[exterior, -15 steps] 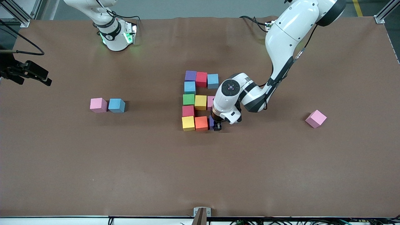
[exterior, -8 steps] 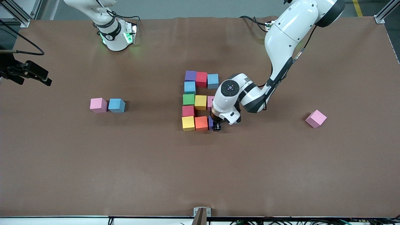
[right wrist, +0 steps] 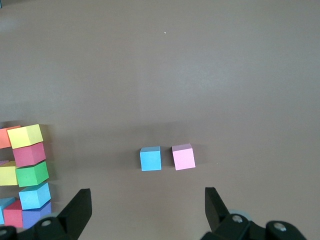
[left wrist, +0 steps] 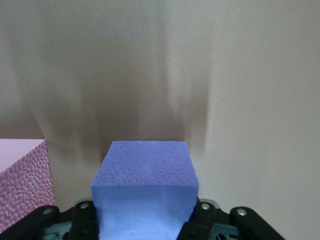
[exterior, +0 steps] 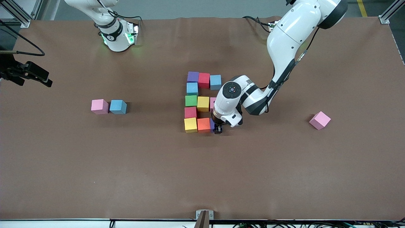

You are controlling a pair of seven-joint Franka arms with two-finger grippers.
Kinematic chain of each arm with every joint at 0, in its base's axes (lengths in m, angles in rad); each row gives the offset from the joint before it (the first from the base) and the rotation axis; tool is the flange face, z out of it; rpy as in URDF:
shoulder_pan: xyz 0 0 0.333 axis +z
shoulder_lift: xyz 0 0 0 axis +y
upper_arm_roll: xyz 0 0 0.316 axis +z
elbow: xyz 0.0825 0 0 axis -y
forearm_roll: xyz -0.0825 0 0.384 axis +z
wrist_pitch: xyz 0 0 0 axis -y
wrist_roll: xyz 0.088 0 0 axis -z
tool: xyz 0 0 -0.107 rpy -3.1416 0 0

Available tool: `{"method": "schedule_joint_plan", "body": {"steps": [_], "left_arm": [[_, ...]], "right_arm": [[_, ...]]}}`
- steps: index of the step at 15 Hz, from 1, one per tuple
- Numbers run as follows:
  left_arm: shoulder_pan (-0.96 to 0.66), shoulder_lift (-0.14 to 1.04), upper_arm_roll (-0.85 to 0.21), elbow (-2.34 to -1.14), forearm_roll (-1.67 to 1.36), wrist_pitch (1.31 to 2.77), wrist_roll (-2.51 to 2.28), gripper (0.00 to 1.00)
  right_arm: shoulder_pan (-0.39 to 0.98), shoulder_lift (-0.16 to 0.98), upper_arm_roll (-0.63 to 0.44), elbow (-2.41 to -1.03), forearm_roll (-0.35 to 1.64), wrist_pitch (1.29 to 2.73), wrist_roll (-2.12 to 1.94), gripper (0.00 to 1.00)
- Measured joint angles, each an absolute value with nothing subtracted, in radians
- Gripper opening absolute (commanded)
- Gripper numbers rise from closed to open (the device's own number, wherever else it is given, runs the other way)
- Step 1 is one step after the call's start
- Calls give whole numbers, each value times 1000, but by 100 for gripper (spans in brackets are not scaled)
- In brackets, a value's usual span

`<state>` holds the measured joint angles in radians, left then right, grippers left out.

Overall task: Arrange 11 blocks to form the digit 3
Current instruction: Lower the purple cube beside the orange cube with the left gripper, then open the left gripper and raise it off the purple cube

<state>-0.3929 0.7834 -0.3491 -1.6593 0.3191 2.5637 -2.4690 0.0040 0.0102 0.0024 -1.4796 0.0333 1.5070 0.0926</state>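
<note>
Left end effector [exterior: 218, 129] down at the desk [exterior: 284, 177], clamped on a purple block [left wrist: 145, 182] just beside the orange block [exterior: 203, 124], at the end of the digit 3's [exterior: 202, 101] row nearest the front camera. Yellow block [exterior: 190, 124] at that row's other end. Right end effector [right wrist: 147, 207] spread wide, holding nothing, waiting over bare desk toward the right arm's end. Stray pink block [exterior: 99, 106] and blue block [exterior: 118, 106] side by side there; another pink block [exterior: 320, 120] alone toward the left arm's end.
</note>
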Motion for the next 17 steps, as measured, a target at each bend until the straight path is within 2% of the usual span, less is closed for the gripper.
{"method": "schedule_joint_plan", "body": {"steps": [2, 3, 4, 5, 12, 17], "left_arm": [[-393, 785, -349, -1656, 319, 2564, -2469, 50], [-393, 787, -348, -1653, 319, 2564, -2469, 61], [-393, 788, -348, -1651, 319, 2564, -2469, 78], [-393, 789, -348, -1650, 319, 2564, -2469, 100], [-396, 790, -344, -1591, 319, 2560, -2469, 100], [-392, 758, -345, -1497, 319, 2385, -2433, 100]], "right_arm": [[4, 10, 2, -1480, 33, 1507, 93, 100], [4, 10, 2, -1480, 33, 1507, 93, 100], [4, 10, 2, -1480, 33, 1507, 93, 100], [4, 10, 2, -1480, 33, 1507, 93, 100], [4, 10, 3, -1480, 33, 1507, 93, 100], [4, 10, 3, -1480, 33, 1507, 93, 100]]}}
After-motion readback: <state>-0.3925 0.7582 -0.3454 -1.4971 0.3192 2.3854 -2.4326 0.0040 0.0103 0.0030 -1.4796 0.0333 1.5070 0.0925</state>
